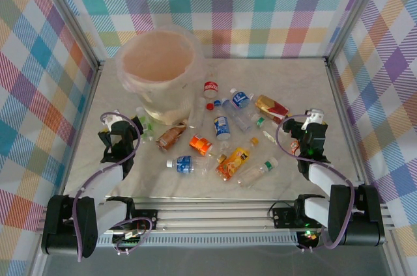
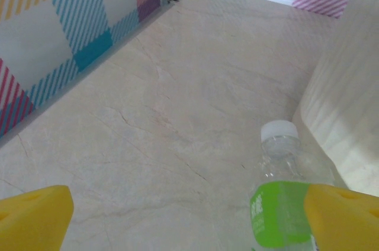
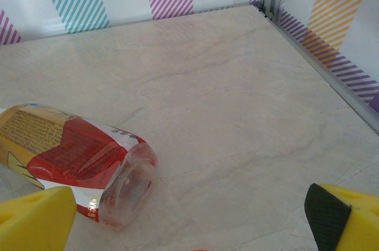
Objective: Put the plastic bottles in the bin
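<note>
Red-labelled bottle (image 3: 71, 150) on side, clear base toward right gripper (image 3: 189, 224).

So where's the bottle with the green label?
The green-label bottle lies on the left side of the table, just to the right of the left gripper and close beside the foot of the bin.

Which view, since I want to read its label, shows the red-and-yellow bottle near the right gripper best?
The right wrist view: the red-and-yellow bottle lies close up on its side, label and clear base plain, its other end cut off by the frame. The top external view shows it whole but small.
</note>
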You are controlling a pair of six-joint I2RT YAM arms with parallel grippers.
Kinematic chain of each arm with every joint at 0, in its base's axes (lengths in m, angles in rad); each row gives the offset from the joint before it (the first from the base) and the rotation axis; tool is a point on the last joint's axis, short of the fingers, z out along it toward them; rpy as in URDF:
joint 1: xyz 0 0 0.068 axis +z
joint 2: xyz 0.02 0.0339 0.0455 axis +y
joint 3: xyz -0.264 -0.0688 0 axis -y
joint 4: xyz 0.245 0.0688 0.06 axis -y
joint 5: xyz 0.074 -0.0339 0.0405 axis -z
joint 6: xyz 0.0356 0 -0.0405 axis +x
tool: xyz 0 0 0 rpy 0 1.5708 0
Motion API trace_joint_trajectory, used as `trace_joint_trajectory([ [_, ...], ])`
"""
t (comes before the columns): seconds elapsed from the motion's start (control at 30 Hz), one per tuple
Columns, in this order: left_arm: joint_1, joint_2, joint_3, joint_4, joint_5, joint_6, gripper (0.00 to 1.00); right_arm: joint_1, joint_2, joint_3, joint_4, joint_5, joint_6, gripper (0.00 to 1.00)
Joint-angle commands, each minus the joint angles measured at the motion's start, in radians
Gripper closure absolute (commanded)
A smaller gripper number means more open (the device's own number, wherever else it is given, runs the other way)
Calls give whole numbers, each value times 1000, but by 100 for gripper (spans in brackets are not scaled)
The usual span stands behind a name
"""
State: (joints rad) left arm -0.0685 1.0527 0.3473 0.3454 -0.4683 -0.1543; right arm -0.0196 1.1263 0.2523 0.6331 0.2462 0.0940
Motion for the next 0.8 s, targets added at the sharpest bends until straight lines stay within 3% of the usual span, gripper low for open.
trace_joint_trajectory([
  [0.0,12,-53,35,-96,89,-54,0,-6,-11,30,5,2,9,0],
  [0.23,12,-121,87,-272,228,-96,0,-5,6,53,-41,1,17,0],
  [0.37,12,-118,111,-291,296,-101,0,-5,2,53,-42,4,18,0],
  [0.77,12,93,215,-348,326,-142,0,-6,-3,51,-45,16,17,0],
])
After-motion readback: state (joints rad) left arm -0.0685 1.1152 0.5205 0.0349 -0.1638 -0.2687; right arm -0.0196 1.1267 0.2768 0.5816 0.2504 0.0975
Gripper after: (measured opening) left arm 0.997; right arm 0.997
